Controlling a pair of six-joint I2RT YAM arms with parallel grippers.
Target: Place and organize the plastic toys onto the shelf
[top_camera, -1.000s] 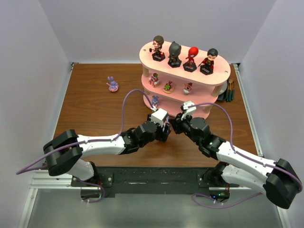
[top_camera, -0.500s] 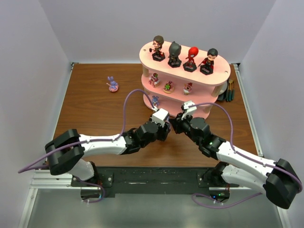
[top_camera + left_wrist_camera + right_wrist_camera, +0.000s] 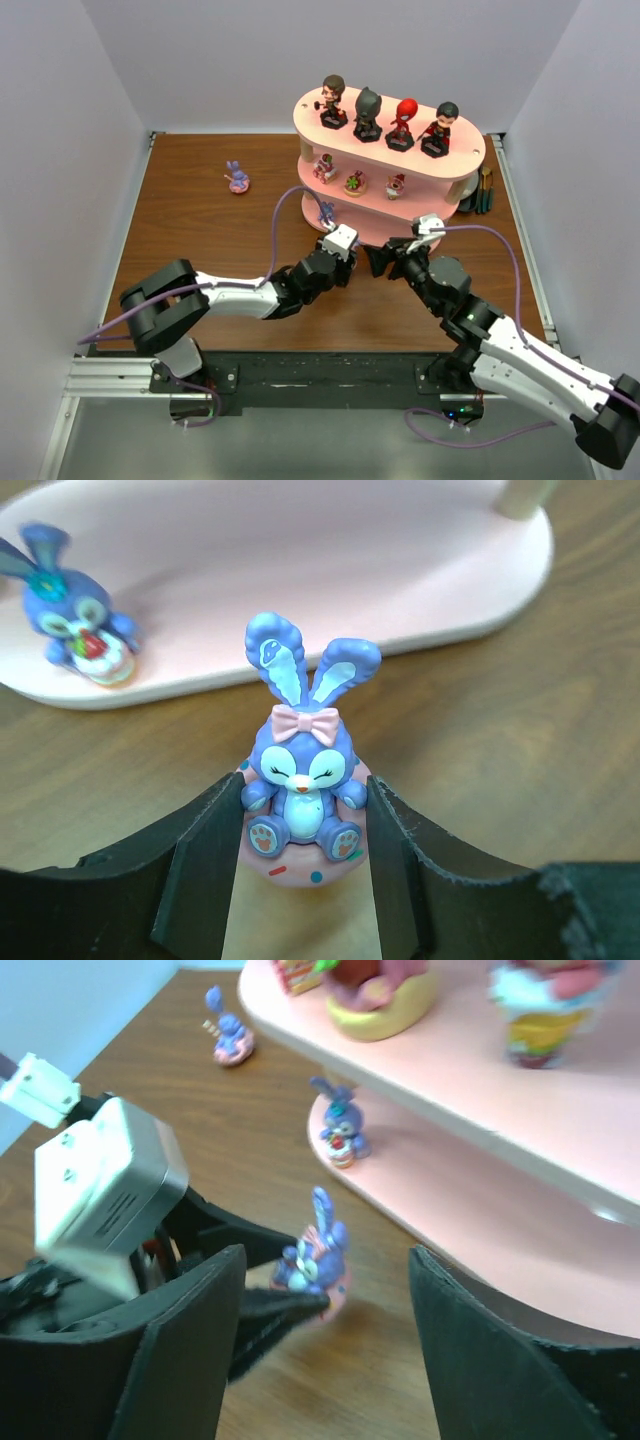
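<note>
A purple-blue long-eared bunny toy (image 3: 303, 780) on a pink base sits between the fingers of my left gripper (image 3: 305, 790), which is shut on its sides just in front of the shelf (image 3: 462, 176). Seen from the right wrist, the same bunny (image 3: 315, 1257) hangs tilted in the left fingers. My right gripper (image 3: 328, 1305) stands open and wide, facing it with nothing held. A second bunny (image 3: 75, 625) stands on the pink bottom board (image 3: 350, 570). A third bunny (image 3: 237, 178) sits on the table at far left. Four big-headed figures (image 3: 368, 112) fill the top board and three tiny ones (image 3: 355, 182) the middle.
Dark pens or tools (image 3: 484, 190) lie against the shelf's right end. Both wrists (image 3: 365, 258) meet close together at the shelf's front edge, with purple cables (image 3: 275, 215) looping above the arms. Pale walls close in the brown table (image 3: 190, 230) on three sides.
My right gripper has opened, let go of the bunny and drawn back to the right. My left gripper has closed on the bunny and holds it now.
</note>
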